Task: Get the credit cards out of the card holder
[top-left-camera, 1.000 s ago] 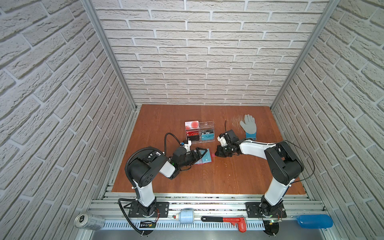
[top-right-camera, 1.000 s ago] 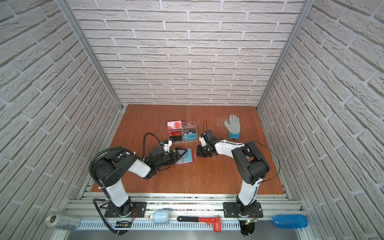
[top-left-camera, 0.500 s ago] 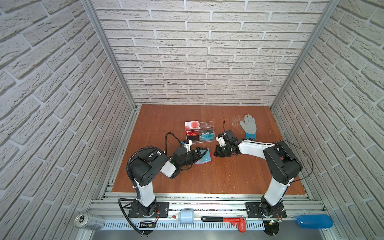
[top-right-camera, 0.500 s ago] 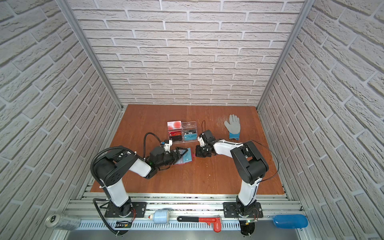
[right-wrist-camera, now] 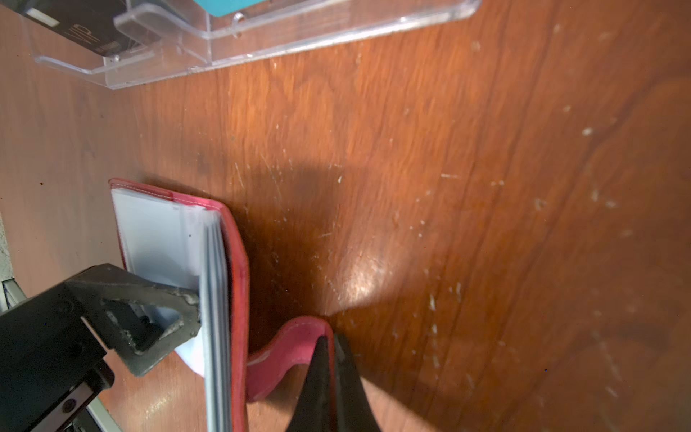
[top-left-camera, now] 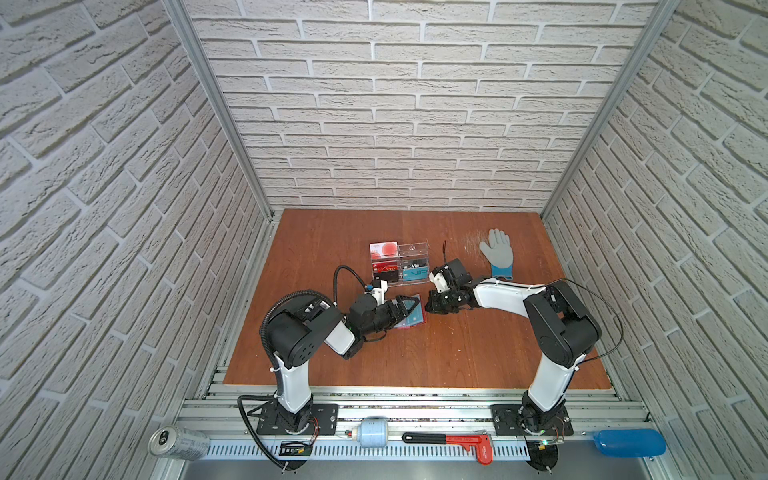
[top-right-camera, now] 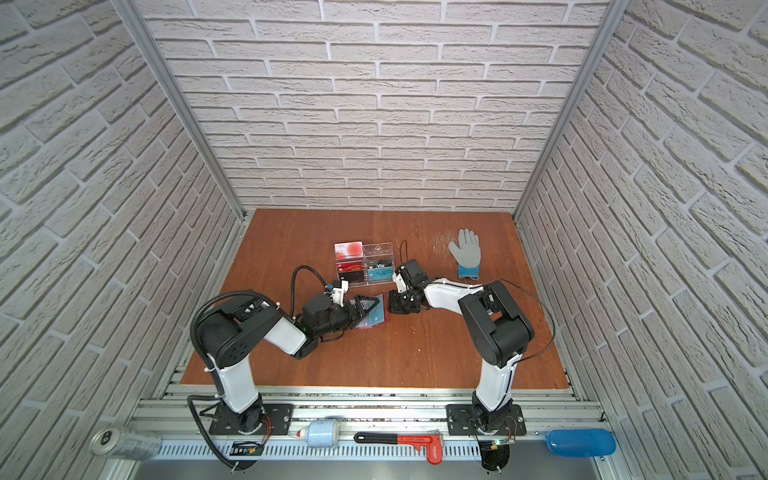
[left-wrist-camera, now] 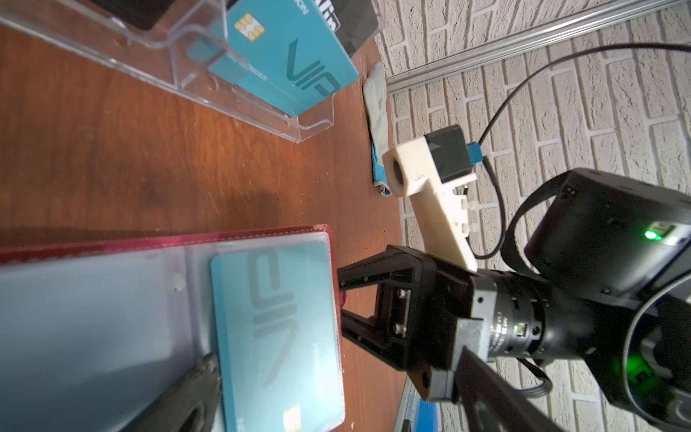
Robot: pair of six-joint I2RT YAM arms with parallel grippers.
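Note:
The red card holder [top-left-camera: 417, 323] [top-right-camera: 377, 322] lies open mid-table, pale clear sleeves up. A teal credit card [left-wrist-camera: 276, 329] sits inside one sleeve [left-wrist-camera: 112, 318]. My left gripper [top-left-camera: 405, 309] [top-right-camera: 365, 308] [left-wrist-camera: 344, 404] is open over the holder, with one finger [right-wrist-camera: 149, 310] pressing on the inner page. My right gripper [top-left-camera: 431, 305] [top-right-camera: 392, 305] [right-wrist-camera: 326, 359] is shut on the holder's red snap tab [right-wrist-camera: 295, 348] at its right edge. In the right wrist view the holder [right-wrist-camera: 237, 262] appears edge-on, its stacked sleeves [right-wrist-camera: 215, 299] showing.
A clear acrylic stand [top-left-camera: 411, 249] [right-wrist-camera: 261, 45] with red, black and teal VIP cards [left-wrist-camera: 291, 56] stands just behind the holder. A grey glove [top-left-camera: 496, 253] lies at the back right. A can [top-left-camera: 178, 442], a red-handled wrench [top-left-camera: 449, 440] and a blue object [top-left-camera: 627, 442] lie on the front rail.
The right arm has edged slightly to the left while keeping its grip on the tab. The left arm has edged slightly to the right, jaws still open.

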